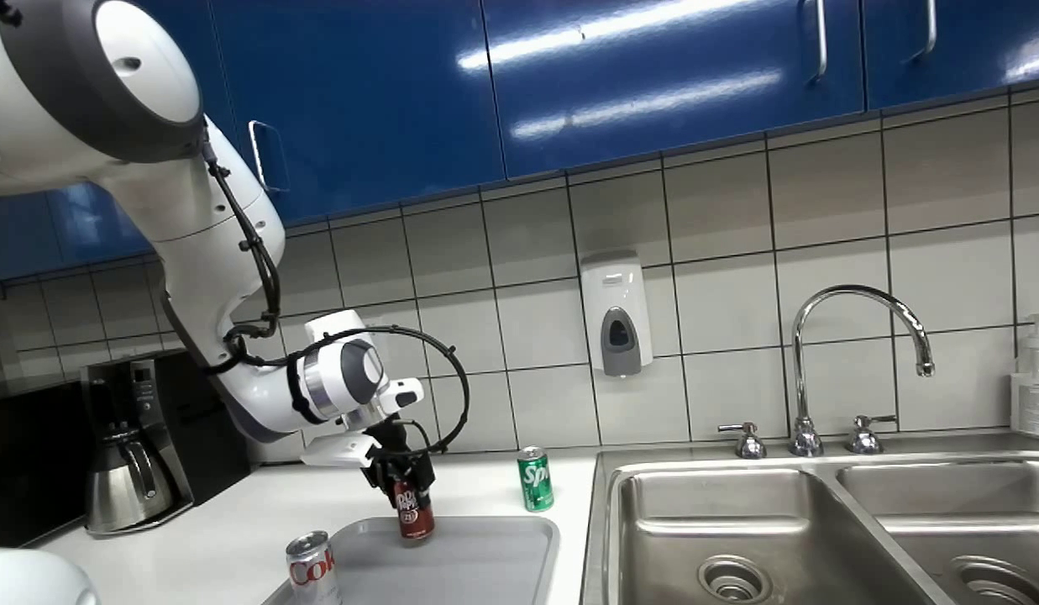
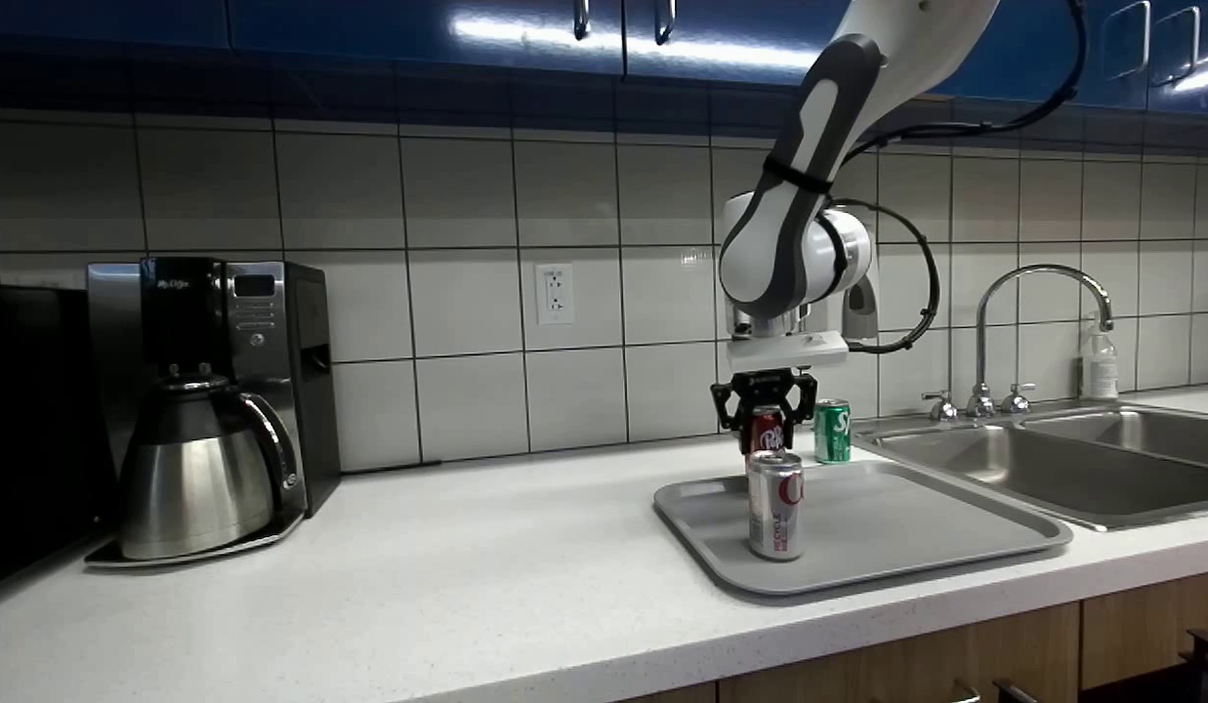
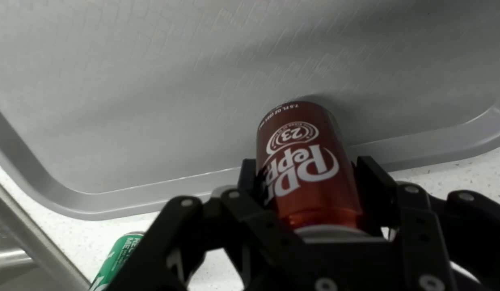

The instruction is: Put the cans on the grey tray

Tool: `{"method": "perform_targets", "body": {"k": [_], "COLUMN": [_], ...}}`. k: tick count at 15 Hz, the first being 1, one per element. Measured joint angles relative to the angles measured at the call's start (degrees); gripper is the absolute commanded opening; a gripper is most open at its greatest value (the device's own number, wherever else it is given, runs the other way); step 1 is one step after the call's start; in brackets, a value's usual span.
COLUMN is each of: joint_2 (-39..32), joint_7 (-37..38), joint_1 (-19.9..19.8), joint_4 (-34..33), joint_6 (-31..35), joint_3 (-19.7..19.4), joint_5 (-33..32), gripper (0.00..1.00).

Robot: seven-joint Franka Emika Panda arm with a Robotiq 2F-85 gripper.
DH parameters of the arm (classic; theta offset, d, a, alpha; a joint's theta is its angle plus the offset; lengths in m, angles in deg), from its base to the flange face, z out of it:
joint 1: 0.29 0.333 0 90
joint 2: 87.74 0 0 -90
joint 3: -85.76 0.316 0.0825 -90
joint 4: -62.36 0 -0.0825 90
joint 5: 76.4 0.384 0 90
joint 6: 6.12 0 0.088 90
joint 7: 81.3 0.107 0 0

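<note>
Our hand is clamped on the red can, near upright, just inside the tray's rim toward the tabletop's back edge; our fingers are in contact with it.

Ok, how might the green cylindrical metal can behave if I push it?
The green cylindrical metal can would probably tip if pushed high: it stands upright, taller than wide. Knocked over, its round side would likely roll on the flat white countertop.

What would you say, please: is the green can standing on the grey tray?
No, in the wrist view the green can is on the white counter, apart from the grey tray.
</note>
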Motion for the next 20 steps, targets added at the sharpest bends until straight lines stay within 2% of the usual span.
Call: {"method": "perform_targets", "body": {"k": [10,11,12,13,15,20], "joint_2": [1.1,1.1,1.1,1.1,1.2,2.4], "joint_7": [0.0,0.0,0.0,0.0,0.0,0.4], "joint_1": [-0.1,-0.1,-0.1,-0.1,-0.1,-0.1], "joint_4": [2.8,2.9,3.0,3.1,3.2,3.4], "joint_6": [0.0,0.0,0.0,0.0,0.0,0.0], "joint_3": [0.0,0.0,0.0,0.0,0.0,0.0], "joint_5": [-0.1,-0.1,-0.1,-0.1,-0.1,-0.5], "gripper": [0.39,0.42,0.89,0.9,0.99,1.0]}}
